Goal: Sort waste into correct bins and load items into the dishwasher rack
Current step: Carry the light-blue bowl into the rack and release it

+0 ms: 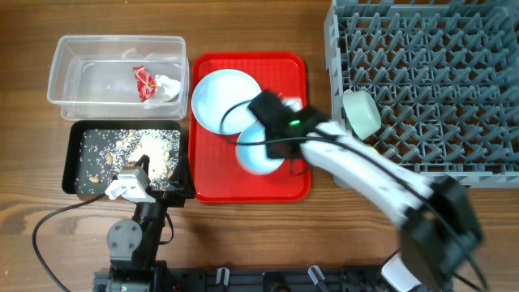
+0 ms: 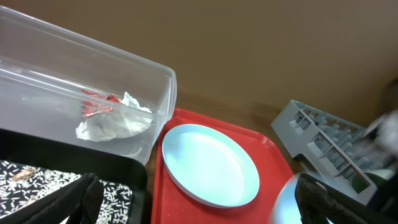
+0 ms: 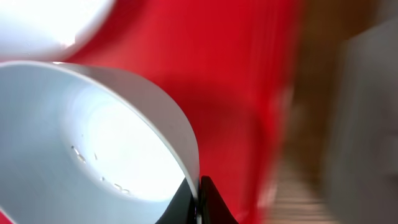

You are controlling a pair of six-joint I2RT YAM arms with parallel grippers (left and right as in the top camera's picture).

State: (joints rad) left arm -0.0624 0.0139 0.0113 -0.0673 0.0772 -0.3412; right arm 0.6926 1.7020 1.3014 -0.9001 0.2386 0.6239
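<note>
Far right of the surface (image 1: 243, 24): grey dishwasher rack (image 1: 430, 81), pale green bowl (image 1: 362, 113) tipped on its side just inside the rack's left edge.

Centre: red serving tray (image 1: 276, 182). On its upper left, pale blue plate (image 1: 215, 97), bare.

Left: clear tub (image 1: 81, 73) at the back, holding the red wrapper (image 1: 143, 82) with white paper (image 1: 167, 88) against it. Black tray (image 1: 77, 154) in front, food scraps (image 1: 150, 150) spread across it.

Right gripper (image 3: 199, 202): closed tight on the rim of the pale blue bowl (image 1: 258, 156), one finger inside and one outside. Bowl is over the red tray, beside the plate; raised off the tray. Only the right wrist view shows the pinch and a few crumbs stuck inside the bowl; that view is blurred.

Left gripper (image 1: 134, 174): over the black tray's near edge, fingers (image 2: 68, 199) spread wide, nothing between them. The left wrist and overhead views both show this spread.
</note>
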